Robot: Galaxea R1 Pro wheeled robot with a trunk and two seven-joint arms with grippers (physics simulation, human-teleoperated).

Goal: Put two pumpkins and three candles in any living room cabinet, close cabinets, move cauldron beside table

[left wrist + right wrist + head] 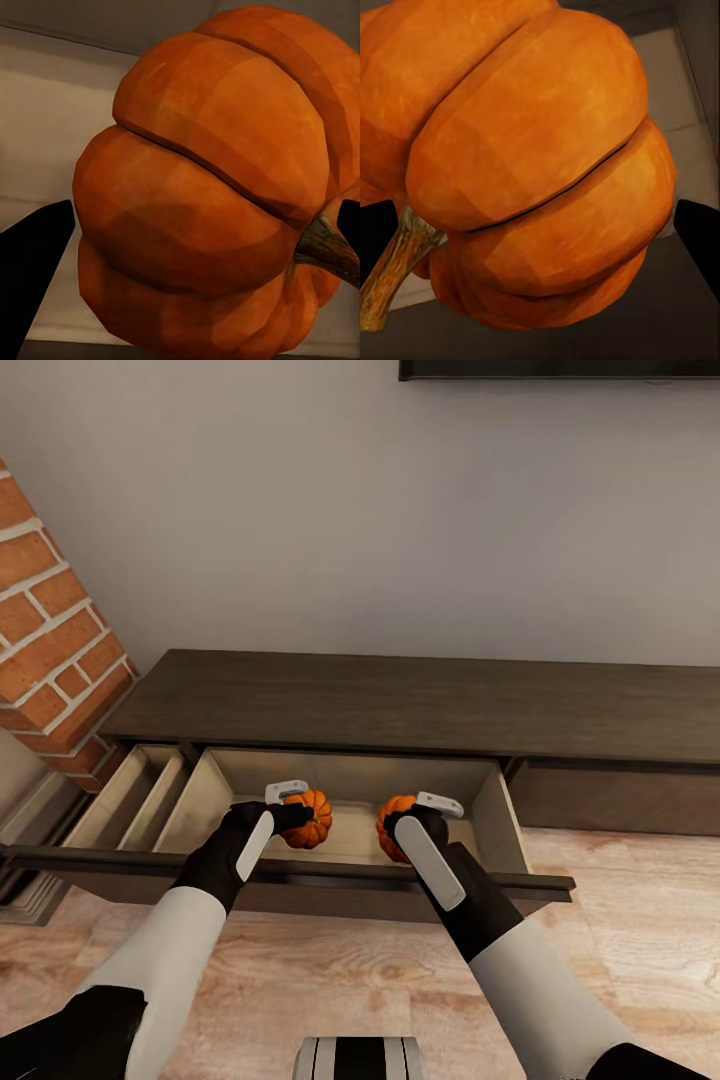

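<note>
Each claw, left (300, 812) and right (400, 822), grips a pumpkin, left pumpkin (310, 819) and right pumpkin (392, 826), over the cabinet's (420, 705) open drawer (345, 840); lower both to its floor, well apart, before releasing.

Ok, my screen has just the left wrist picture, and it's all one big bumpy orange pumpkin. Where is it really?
Observer: That ribbed orange pumpkin hangs over the open pale-wood drawer of the long dark-brown cabinet, pinched in the left gripper.
Operator: Is the other arm doing anything?
Observer: Yes, the right gripper holds a second orange pumpkin over the same drawer.
Operator: Are the pumpkins bumping together?
Observer: No, there is a gap of bare drawer floor between them.
Operator: What's beside the cabinet?
Observer: A red brick column stands at its left end.
</note>
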